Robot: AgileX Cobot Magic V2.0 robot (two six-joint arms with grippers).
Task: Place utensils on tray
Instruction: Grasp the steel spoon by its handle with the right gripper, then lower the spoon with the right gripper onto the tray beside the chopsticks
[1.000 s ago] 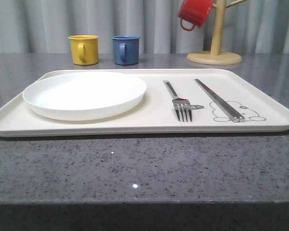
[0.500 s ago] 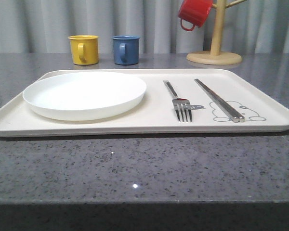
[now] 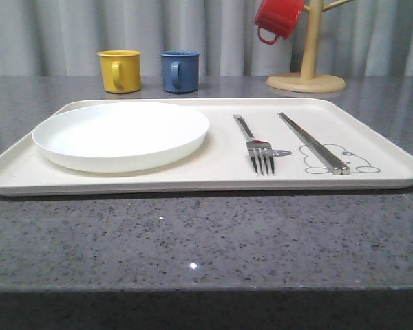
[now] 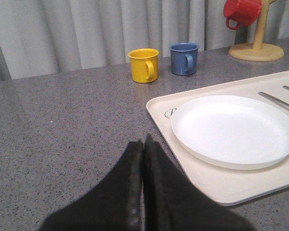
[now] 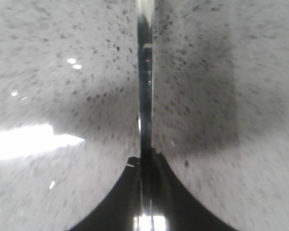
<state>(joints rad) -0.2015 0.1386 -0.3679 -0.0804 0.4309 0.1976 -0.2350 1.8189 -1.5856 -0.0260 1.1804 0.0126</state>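
The cream tray (image 3: 193, 184) lies across the grey counter. On its right half lie a silver fork (image 3: 256, 146) and a pair of flat chopsticks (image 3: 311, 142) beside the rabbit drawing. My left gripper (image 4: 143, 142) is shut on nothing and hovers over the counter just off the tray's (image 4: 221, 185) left corner. My right gripper (image 5: 145, 157) is shut on the thin handle of a shiny silver utensil (image 5: 145, 72), held close above the speckled counter. The utensil's far end is out of view, and this view is blurred.
A round white plate (image 3: 120, 134) fills the tray's left half. Behind the tray stand a yellow mug (image 3: 119, 71) and a blue mug (image 3: 179, 71). A red mug (image 3: 279, 18) hangs on a wooden mug tree (image 3: 310, 51) at the back right.
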